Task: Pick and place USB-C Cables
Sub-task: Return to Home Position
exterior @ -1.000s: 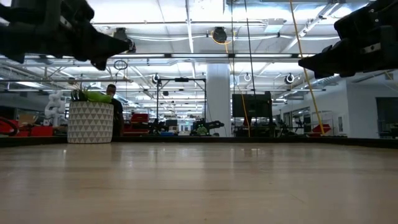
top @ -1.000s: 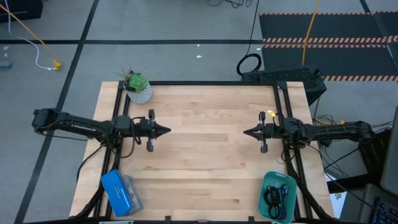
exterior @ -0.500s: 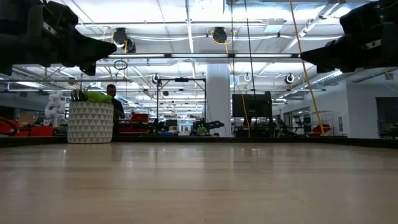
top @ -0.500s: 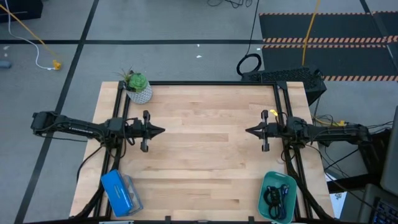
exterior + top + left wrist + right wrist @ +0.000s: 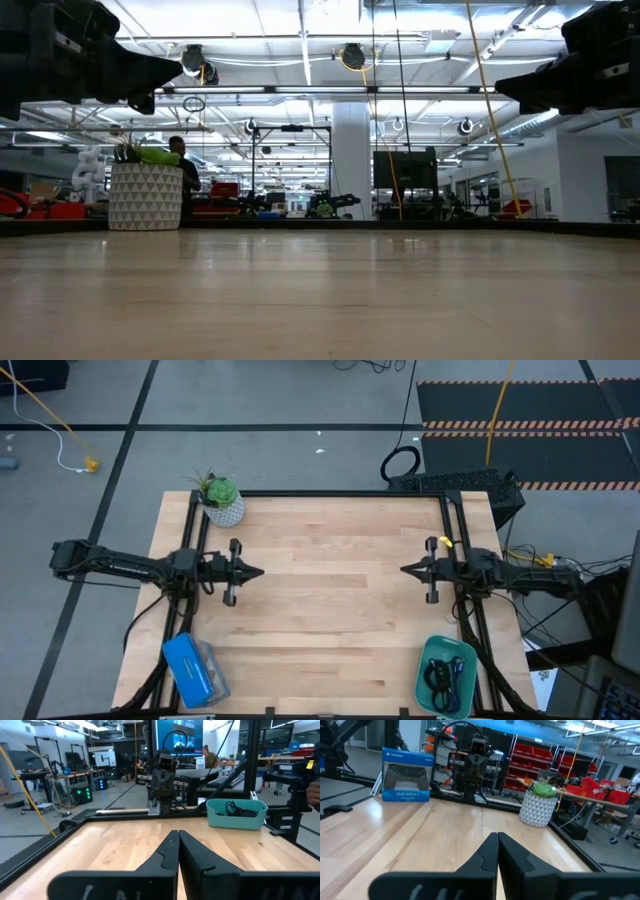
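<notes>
bench (image 5: 330, 610): one.
arms: two; left tool (image 5: 258, 571) and right tool (image 5: 405, 569) hover facing each other, fingers pressed together, empty.
tray (image 5: 424, 672): one, in the bench corner on the right arm's side.
USB-C cables (image 5: 440, 678): inside the tray (one tangle; we cannot count them apart).
step: placing looks done; next, we park both arms.

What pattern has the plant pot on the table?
The pot is white with small grey triangles; the low view shows it best.
</notes>
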Robot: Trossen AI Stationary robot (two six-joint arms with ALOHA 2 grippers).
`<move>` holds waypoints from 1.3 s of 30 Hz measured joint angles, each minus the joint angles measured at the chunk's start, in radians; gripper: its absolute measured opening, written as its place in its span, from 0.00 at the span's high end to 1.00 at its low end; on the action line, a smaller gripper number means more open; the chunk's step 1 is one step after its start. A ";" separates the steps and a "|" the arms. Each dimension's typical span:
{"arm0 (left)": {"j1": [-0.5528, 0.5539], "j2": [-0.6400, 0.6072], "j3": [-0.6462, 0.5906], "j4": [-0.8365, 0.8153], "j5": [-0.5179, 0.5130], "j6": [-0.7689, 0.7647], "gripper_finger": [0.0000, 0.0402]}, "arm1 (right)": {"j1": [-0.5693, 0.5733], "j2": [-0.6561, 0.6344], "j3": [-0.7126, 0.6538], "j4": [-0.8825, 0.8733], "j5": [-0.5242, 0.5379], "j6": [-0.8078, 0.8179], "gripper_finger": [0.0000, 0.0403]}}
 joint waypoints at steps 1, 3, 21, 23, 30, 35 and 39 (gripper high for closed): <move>0.000 -0.007 0.000 -0.004 0.000 0.004 0.99 | 0.000 -0.016 0.000 -0.010 0.000 0.001 1.00; 0.000 -0.025 0.000 -0.023 0.000 0.004 0.99 | 0.000 -0.027 0.000 -0.023 0.000 0.003 1.00; 0.000 -0.198 0.000 -0.187 -0.081 -0.006 0.99 | 0.000 -0.025 0.000 -0.029 0.002 -0.019 1.00; 0.000 -0.211 0.000 -0.213 -0.081 -0.006 0.99 | 0.000 -0.025 0.000 -0.029 0.002 -0.019 1.00; 0.000 -0.241 0.000 -0.231 -0.087 -0.009 0.98 | 0.000 -0.025 0.000 -0.026 0.003 -0.035 1.00; 0.000 -0.240 0.000 -0.238 -0.087 -0.012 0.99 | 0.000 -0.025 0.000 -0.025 0.027 -0.030 1.00; 0.000 -0.240 0.000 -0.237 -0.087 -0.013 0.98 | 0.000 -0.025 -0.016 -0.026 0.026 -0.020 1.00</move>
